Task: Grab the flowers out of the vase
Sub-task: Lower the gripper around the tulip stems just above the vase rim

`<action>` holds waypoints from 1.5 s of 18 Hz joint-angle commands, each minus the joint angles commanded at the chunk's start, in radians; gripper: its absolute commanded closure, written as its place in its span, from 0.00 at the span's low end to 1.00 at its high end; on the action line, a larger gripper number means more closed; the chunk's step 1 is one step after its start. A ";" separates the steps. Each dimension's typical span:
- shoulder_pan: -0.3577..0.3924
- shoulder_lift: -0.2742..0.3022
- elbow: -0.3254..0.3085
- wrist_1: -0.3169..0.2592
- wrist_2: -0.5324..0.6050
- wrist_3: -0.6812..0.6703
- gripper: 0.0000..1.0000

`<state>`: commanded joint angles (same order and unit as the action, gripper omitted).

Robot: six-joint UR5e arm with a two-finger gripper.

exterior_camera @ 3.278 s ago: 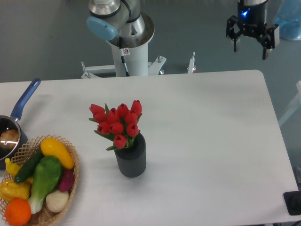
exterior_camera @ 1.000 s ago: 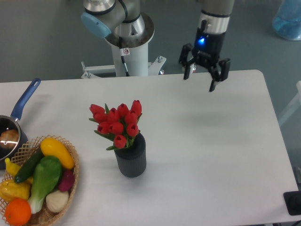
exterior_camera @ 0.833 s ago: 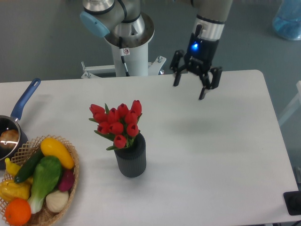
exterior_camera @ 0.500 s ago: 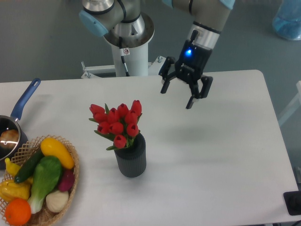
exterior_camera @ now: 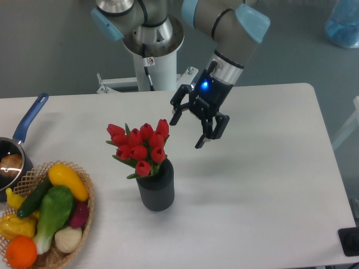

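Note:
The flowers (exterior_camera: pixel 139 147), a bunch of red tulip buds with green leaves, stand in the vase (exterior_camera: pixel 156 189), a dark grey ribbed cylinder left of the table's middle. My gripper (exterior_camera: pixel 187 132) hangs in the air just right of the blooms and slightly above them, tilted, its two black fingers spread open with nothing between them. It does not touch the flowers.
A wicker basket (exterior_camera: pixel 84 216) of colourful vegetables sits at the front left corner. Behind it a blue-handled saucepan (exterior_camera: pixel 17 147) lies at the left edge. The robot's white base (exterior_camera: pixel 152 61) stands behind the table's far edge.
The gripper has swept from the far right edge leftward and down toward the flowers, staying open. Flowers and vase have not moved.

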<state>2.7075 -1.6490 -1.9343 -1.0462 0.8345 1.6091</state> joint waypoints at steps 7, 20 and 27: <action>-0.026 -0.032 0.005 0.003 -0.060 -0.017 0.00; -0.049 -0.064 0.014 0.003 -0.158 -0.066 0.00; -0.094 -0.107 0.026 0.089 -0.172 -0.113 0.00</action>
<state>2.6139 -1.7564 -1.9083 -0.9573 0.6627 1.4957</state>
